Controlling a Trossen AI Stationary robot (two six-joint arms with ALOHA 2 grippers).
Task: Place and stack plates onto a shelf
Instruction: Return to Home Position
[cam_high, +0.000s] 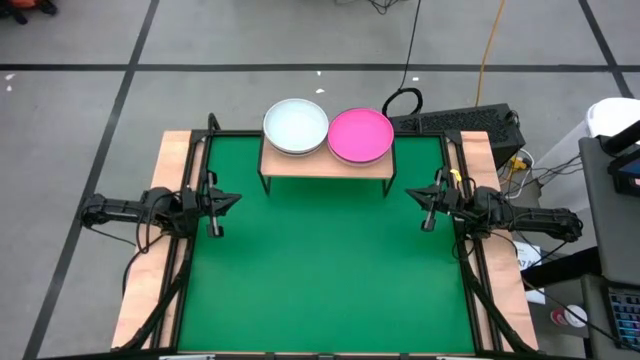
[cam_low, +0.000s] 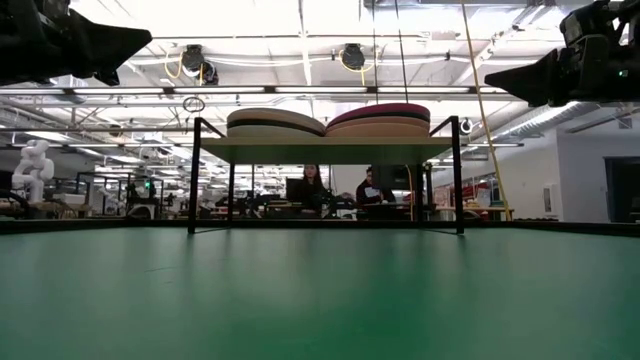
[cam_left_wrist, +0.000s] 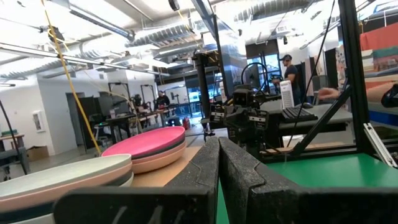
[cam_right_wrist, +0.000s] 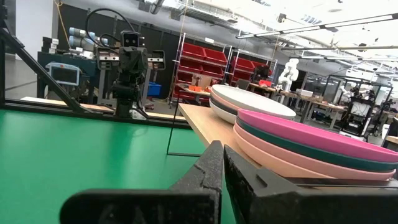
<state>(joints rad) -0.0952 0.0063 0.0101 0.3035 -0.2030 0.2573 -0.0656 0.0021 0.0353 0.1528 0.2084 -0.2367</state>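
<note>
My left end effector (cam_high: 225, 202) hangs over the left edge of the green mat (cam_high: 320, 270) and my right end effector (cam_high: 420, 198) over the right edge. They point at each other across the worktop, and each has its fingers pressed together on nothing, as both wrist views show. The shelf (cam_high: 325, 165) stands at the far edge of the mat, its long axis running left to right. It lies ahead of both end effectors and between them, well apart from either. The plates sit on it in two piles that touch rim to rim. The white-topped stack (cam_high: 295, 126) is nearer my left arm and the magenta-topped stack (cam_high: 360, 135) nearer my right. I see no plate on the mat, so I judge the stacking done and only the parking of the arms left, which needs no reach toward the shelf. From above, each pile shows only its top plate. The low view shows the layered edges of both piles (cam_low: 275, 122) above the board. My right wrist view gives the order in the near pile (cam_right_wrist: 311, 146): magenta, then a dark teal rim, then pink below.
</note>
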